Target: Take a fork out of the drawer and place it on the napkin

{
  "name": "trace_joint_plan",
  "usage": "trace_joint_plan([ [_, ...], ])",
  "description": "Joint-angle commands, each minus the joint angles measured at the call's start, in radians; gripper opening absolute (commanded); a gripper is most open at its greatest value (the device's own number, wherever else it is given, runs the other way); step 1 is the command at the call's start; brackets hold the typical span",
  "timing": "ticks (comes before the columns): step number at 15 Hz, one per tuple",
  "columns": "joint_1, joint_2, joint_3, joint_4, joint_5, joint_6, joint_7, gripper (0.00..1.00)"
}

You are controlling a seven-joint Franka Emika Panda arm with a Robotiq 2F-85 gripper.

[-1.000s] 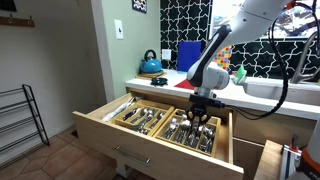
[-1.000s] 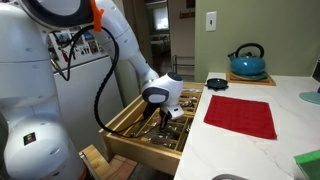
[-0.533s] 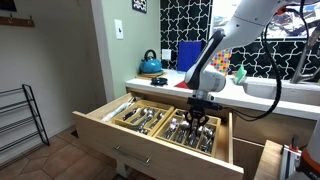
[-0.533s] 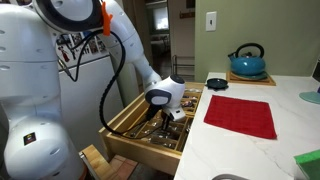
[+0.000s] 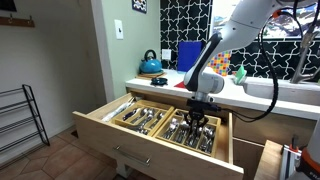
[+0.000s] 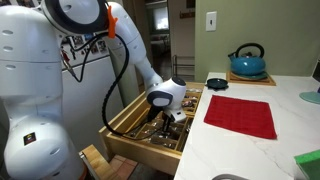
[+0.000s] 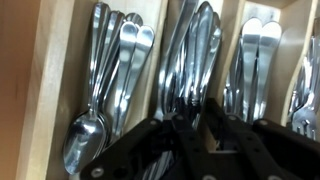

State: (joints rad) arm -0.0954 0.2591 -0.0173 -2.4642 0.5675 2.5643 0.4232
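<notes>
While gripper hangs low | drawer open | trays hold cutlery

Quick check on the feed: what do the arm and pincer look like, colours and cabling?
The arm has white rounded links with an orange ring near its upper joint, and black cables loop alongside. The pincer is black, with blocky dark fingers in the wrist view.

**Item 1, your drawer**: wide, shallow, light wood, with a flat front panel. It stood pulled open below the table edge. It held two wooden divider trays side by side, their compartments filled with silver cutlery lying lengthwise. The wrist view showed you stacked spoons.

**Item 2, your napkin**: a red rectangular cloth. It lay flat on the table, near the edge above the drawer.
</notes>
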Motion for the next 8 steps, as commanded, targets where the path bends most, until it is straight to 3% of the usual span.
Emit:
trace_joint_plan([
  [1,0.006,0.035,-0.01,0.02,0.011,0.0,-0.018,0.28],
  [6,0.014,0.052,-0.015,0.025,-0.009,0.003,-0.004,0.21],
  [7,0.013,0.047,-0.014,0.023,-0.007,0.006,-0.007,0.09],
  [8,0.014,0.043,-0.014,0.023,-0.009,0.005,-0.006,0.07],
])
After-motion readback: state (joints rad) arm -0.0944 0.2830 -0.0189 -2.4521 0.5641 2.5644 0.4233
